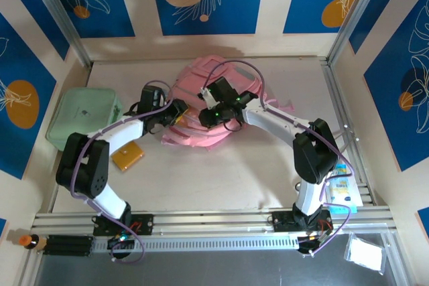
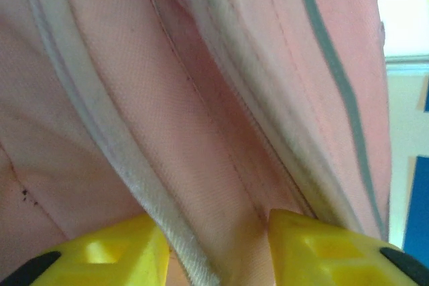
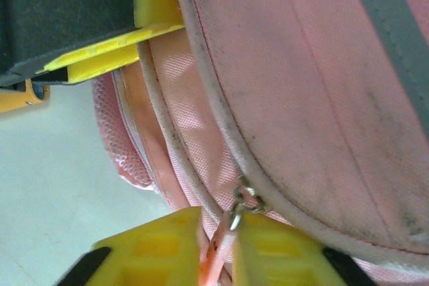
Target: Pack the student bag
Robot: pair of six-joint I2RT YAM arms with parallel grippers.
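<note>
Your left gripper (image 2: 216, 232), jaws half apart, straddles the student bag (image 2: 201, 98) along its piped seam (image 2: 100, 125). Your right gripper (image 3: 218, 232), narrow, brackets the zipper pull (image 3: 238, 205); grip unclear. Open table (image 1: 221, 179) lies nearside.

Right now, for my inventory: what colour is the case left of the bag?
The case is mint green; the top view shows it best.
</note>
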